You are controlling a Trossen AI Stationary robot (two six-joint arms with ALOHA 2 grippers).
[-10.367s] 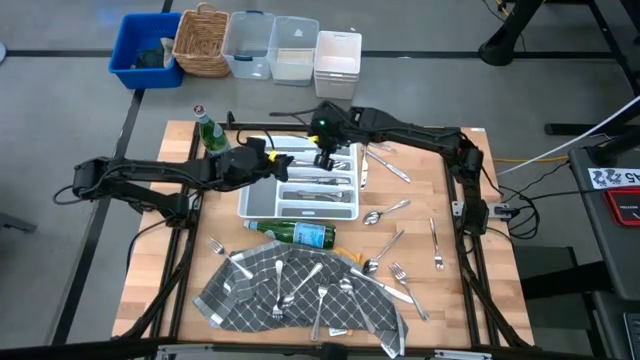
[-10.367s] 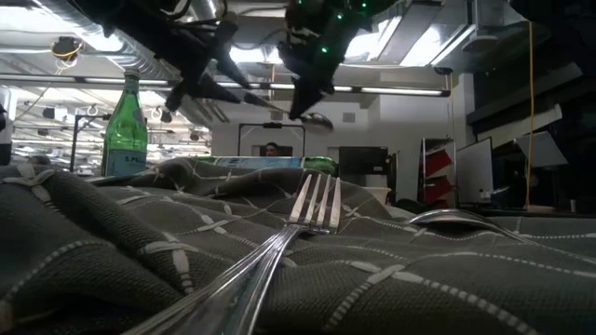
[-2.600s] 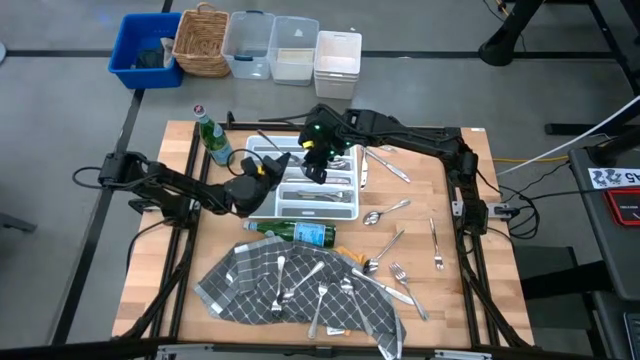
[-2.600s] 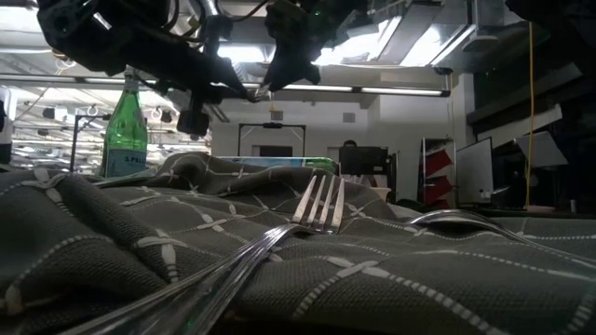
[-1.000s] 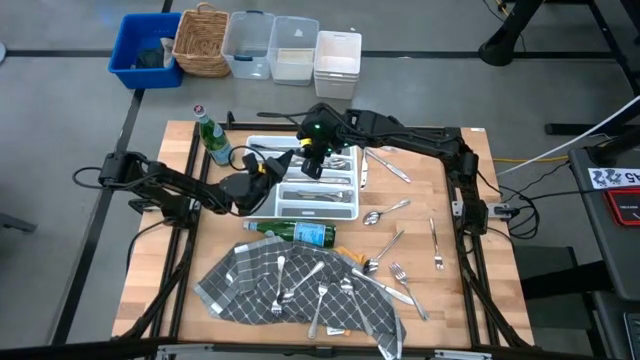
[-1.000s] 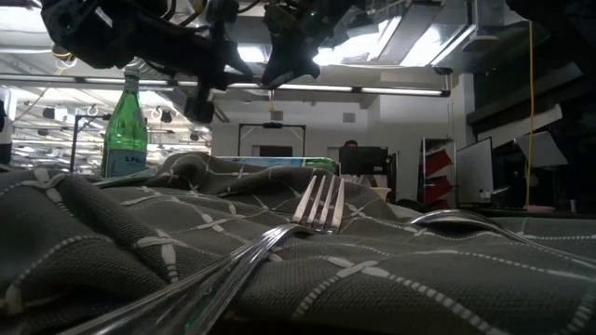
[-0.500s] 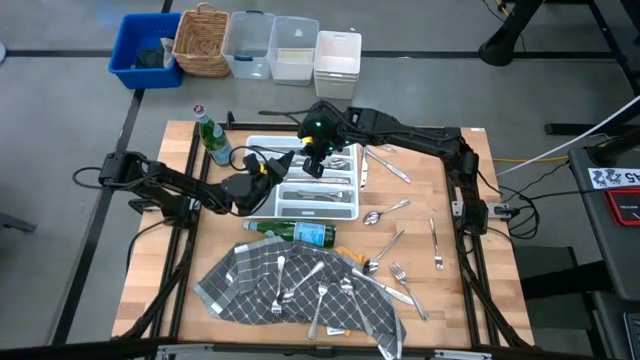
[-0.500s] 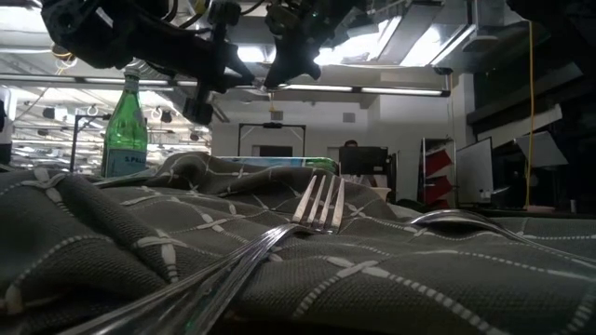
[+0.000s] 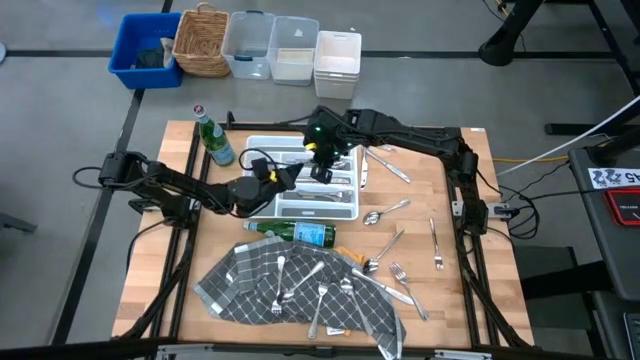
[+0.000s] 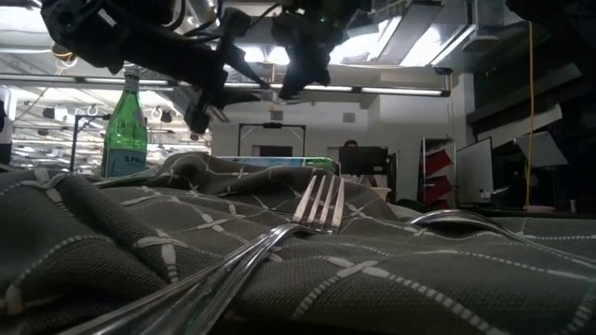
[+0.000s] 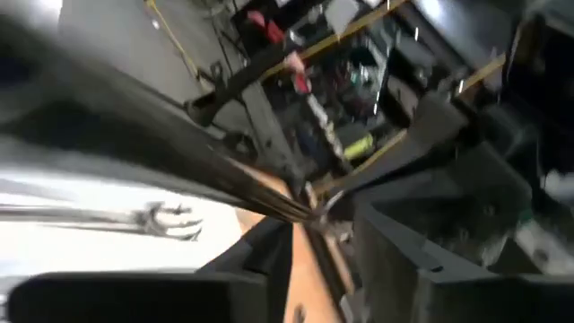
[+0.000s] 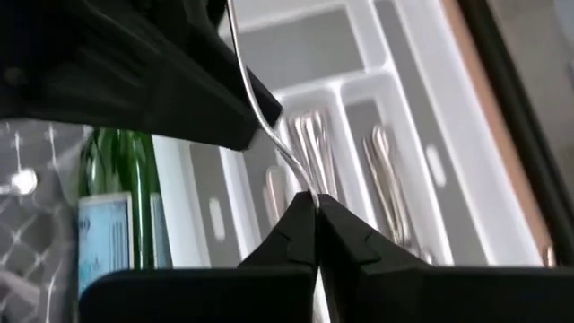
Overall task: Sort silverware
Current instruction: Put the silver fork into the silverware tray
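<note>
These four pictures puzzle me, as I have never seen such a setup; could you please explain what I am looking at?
It is a robot with two dark arms at a wooden table, sorting silverware. One picture looks straight down, one looks level across the tabletop, and two come from cameras on the arms' wrists.

On the table are a white tray with compartments, one green bottle standing and another bottle lying down, and a grey cloth with forks and spoons scattered on and beside it.

Both grippers hang over the tray. The right gripper is shut on a thin piece of silverware. The left gripper is close beside it; whether it holds anything is not clear.
</note>
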